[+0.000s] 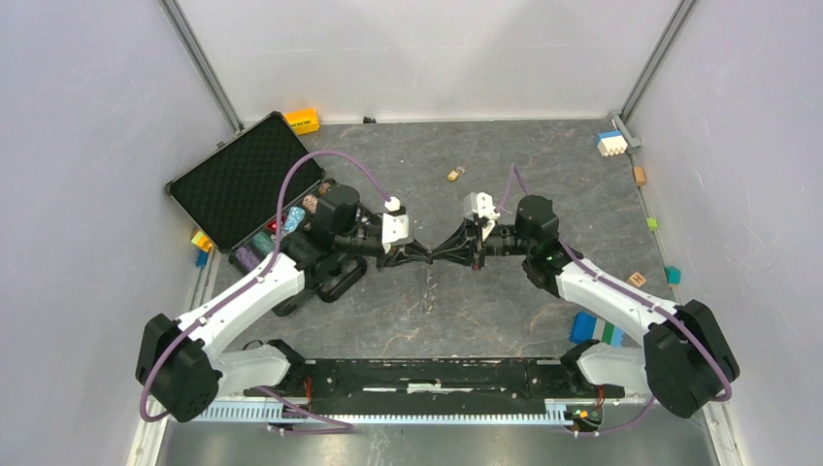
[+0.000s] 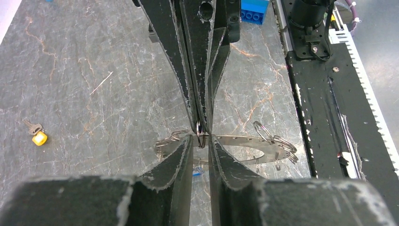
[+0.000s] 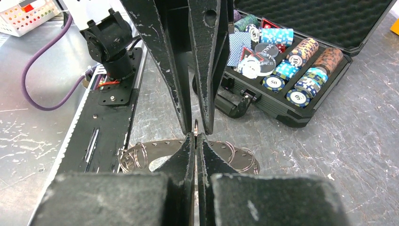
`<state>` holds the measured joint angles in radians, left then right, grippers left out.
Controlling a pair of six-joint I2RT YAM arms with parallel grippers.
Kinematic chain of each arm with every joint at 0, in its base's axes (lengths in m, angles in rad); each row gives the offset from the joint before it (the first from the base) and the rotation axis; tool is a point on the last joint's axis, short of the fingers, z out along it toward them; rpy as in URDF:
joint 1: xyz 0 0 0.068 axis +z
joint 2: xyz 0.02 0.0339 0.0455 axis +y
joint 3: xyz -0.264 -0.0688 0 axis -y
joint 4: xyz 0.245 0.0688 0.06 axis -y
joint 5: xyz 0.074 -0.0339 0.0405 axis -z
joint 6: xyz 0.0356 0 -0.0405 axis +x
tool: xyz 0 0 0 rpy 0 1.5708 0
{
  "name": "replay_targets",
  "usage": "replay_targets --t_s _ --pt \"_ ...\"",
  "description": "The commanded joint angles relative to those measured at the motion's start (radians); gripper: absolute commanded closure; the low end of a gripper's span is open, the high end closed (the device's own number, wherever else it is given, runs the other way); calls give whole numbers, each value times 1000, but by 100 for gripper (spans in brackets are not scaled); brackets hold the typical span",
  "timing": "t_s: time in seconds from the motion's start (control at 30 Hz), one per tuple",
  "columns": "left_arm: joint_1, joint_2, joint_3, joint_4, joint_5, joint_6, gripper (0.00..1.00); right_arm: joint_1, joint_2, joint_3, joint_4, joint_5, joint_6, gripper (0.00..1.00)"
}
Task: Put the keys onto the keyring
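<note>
My two grippers meet tip to tip over the middle of the table. The keyring [image 2: 237,140] [image 3: 158,146] is a flat silvery ring plate with holes and several small split rings, hanging in the air at the tips. My right gripper [image 3: 195,135] [image 1: 443,254] is shut on one small split ring [image 2: 200,134] that stands edge-on. My left gripper [image 2: 201,139] [image 1: 423,254] stands slightly open around that ring, its pads apart from it. A bit of blue [image 2: 197,173] shows through the left gap. The yellow key [image 2: 38,137] [image 1: 454,175] lies on the table, away from both grippers.
An open black case of poker chips [image 1: 243,180] [image 3: 291,89] sits at the back left. Toy blocks lie around the edges: orange [image 1: 303,119], white and blue [image 1: 610,144], blue [image 1: 585,327]. The black base rail [image 1: 437,374] runs along the near edge.
</note>
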<state>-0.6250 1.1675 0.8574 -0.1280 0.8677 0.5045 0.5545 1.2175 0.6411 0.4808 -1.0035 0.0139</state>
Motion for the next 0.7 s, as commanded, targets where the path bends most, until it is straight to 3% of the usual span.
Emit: replay_targets --t_s 0.0,0.33,0.67 --pt "-3 3 43 14 29 20 76 -1 4 19 67 -15 11 100" --pt "-4 7 35 8 26 28 77 -1 -2 18 74 -21 18 100" --pt "-5 14 35 9 32 29 88 -1 4 11 99 -27 38 100"
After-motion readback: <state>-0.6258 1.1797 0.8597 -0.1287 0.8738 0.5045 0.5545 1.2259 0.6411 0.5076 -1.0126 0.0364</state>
